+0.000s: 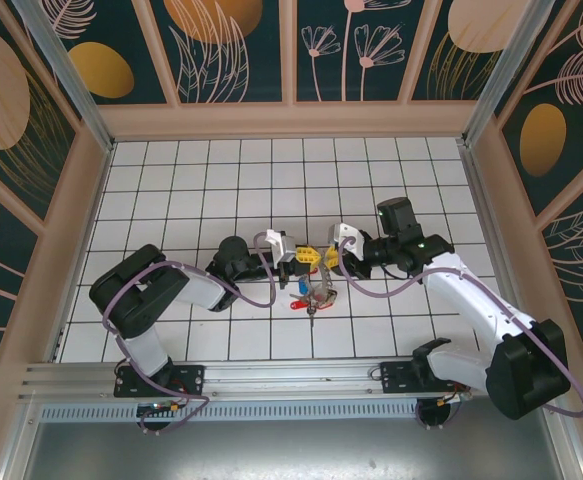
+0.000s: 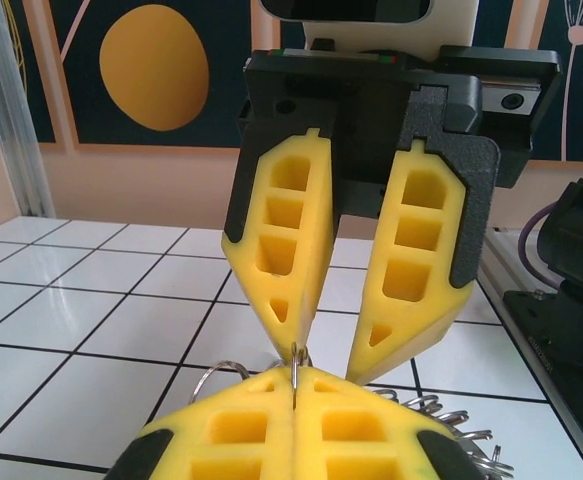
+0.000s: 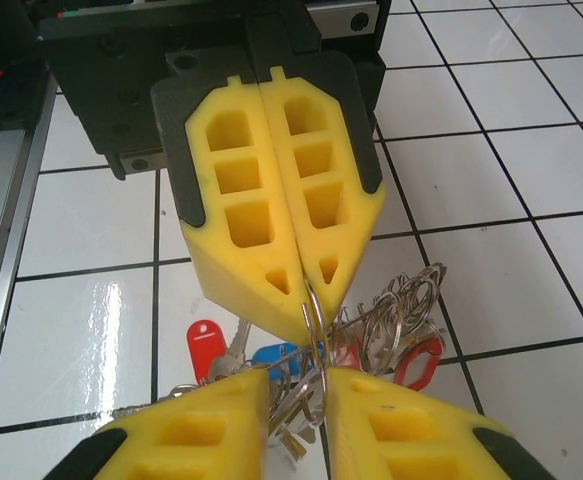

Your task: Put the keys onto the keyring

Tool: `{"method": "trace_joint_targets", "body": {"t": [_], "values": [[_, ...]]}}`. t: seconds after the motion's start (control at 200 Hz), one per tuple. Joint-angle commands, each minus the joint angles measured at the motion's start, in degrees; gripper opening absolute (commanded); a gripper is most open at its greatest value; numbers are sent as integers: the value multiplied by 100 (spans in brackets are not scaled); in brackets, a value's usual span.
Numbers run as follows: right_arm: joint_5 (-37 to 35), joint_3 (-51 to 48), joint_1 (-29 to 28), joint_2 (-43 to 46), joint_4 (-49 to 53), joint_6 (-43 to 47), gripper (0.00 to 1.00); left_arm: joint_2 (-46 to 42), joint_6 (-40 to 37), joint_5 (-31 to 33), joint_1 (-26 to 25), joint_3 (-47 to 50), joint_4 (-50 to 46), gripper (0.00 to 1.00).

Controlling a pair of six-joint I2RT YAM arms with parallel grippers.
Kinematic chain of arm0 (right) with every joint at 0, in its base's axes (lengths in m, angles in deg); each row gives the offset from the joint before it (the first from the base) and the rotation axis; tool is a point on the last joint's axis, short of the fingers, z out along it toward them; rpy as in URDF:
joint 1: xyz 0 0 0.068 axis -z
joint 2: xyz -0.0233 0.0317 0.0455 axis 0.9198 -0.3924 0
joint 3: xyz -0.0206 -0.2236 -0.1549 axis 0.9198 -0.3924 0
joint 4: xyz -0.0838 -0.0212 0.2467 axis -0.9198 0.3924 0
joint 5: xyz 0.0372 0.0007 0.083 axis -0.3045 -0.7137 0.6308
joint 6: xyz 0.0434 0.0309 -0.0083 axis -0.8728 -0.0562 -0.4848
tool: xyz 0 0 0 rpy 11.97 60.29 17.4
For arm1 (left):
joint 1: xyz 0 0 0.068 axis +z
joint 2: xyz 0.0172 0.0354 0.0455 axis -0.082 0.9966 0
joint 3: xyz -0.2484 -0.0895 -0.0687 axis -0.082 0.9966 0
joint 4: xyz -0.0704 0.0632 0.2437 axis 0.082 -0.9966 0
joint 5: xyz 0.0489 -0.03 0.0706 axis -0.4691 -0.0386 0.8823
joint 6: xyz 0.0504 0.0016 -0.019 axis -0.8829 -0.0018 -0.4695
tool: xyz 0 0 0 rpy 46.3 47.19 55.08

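Between the shut, hollow-celled yellow tips of the left claw [image 2: 296, 385] sits the thin wire keyring [image 2: 295, 360]. Opposite, the right claw [image 3: 296, 385] stands partly open, one tip touching the wire. Beneath dangle silvery keys [image 3: 289, 415] and a red tag [image 3: 204, 347], with glossy white tile [image 3: 501, 260] open all round.

The left tool [image 3: 306, 305] and right tool [image 2: 331, 355] are bright yellow on black. The keys [image 3: 291, 415] are silvery, the keyring [image 2: 296, 365] grey, the tags [image 3: 203, 345] red and blue (both glossy). The worktop [image 1: 221, 180] is white with a dark grid; the walls [image 1: 241, 60] dark teal with orange discs.
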Motion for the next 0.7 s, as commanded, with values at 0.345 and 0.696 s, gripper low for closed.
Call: {"method": "trace_joint_targets", "body": {"t": [0.345,0.696], "values": [[253,111,-56,-142,-230,376,9,137,112,-287,-15,-42,858,0],[602,172,-57,-196,-221,447,15,194,111,-288,-10,-42,838,0]]}}
